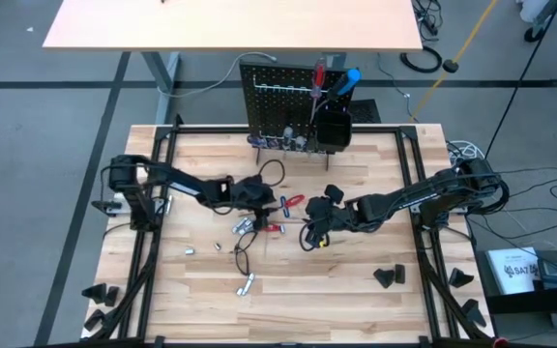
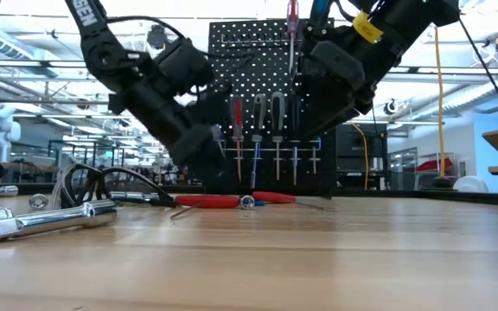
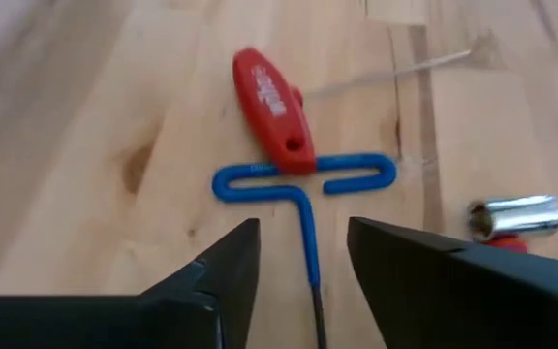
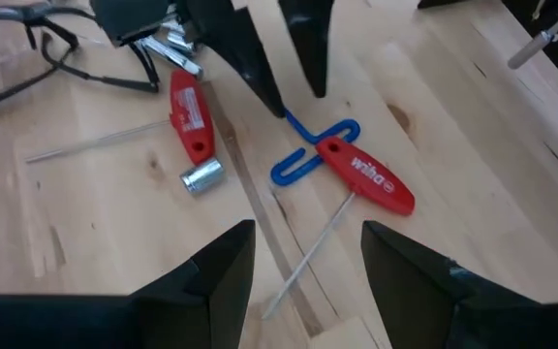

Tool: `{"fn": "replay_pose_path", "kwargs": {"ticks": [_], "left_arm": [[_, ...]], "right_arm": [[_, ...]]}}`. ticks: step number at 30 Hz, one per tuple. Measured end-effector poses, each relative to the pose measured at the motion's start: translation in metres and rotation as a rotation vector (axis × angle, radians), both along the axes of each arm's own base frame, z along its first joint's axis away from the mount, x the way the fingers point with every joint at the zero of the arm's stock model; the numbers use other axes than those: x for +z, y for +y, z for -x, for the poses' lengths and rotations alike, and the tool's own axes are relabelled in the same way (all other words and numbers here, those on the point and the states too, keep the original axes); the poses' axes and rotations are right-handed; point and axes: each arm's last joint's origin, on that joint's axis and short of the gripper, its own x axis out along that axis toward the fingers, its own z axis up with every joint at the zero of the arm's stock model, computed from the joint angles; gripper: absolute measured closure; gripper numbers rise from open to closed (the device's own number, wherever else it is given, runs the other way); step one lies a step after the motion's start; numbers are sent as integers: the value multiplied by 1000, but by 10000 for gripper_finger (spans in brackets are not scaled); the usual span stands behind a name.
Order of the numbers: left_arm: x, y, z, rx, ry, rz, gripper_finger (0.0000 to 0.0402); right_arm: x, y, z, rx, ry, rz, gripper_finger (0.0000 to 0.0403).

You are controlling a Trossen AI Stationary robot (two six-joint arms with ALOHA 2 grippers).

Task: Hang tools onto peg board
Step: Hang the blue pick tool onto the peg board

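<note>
The left gripper (image 3: pixel 303 257) is low over the pale wooden table top (image 1: pixel 356 300), its two dark fingers (image 3: pixel 223 271) standing apart on either side of the thin shaft of a blue-handled T-shaped hex key (image 3: pixel 303 184) that lies flat on the wood. The fingers do not visibly touch the shaft; the gap between them is moderate.

Taking that blue key as landmark: a red-handled screwdriver with white lettering (image 4: pixel 366 179) lies with the end of its handle over the middle of the blue crossbar, its thin shaft running away from the key. A short silver socket (image 4: pixel 201 176) sits near the key on the other side, touching the end of a second red-handled tool (image 4: pixel 188 113). More silver metal bits (image 1: pixel 247 283) lie scattered farther from the key, toward the table's front.

The right gripper (image 4: pixel 308 262) hovers above the table just beside the key, opposite the left gripper, its fingers parted and holding nothing.

The upright black perforated peg board (image 1: pixel 277 101) stands at the table's back edge, well beyond the key, with several tools already hanging on its hooks and a black box bin (image 1: pixel 332 126) attached.
</note>
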Motion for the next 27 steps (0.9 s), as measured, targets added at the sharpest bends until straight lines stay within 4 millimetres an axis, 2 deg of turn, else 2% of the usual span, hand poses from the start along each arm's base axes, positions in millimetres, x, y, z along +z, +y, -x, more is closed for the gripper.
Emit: {"fn": "replay_pose_path", "kwargs": {"ticks": [7,11,21,27], "left_arm": [[-24,0,-3,2,62,2,249],[-30,0,-3,-3,85,-15,263],[-33,-5,-1,6,129,-6,387],[-19,-13,2,7,104,-29,396]], "right_arm": [[0,-1,0,-14,2,24,218],[0,-1,0,-15,1,24,218],[0,-1,0,-17,0,22,218],[-1,-1,2,-14,25,24,218]]}}
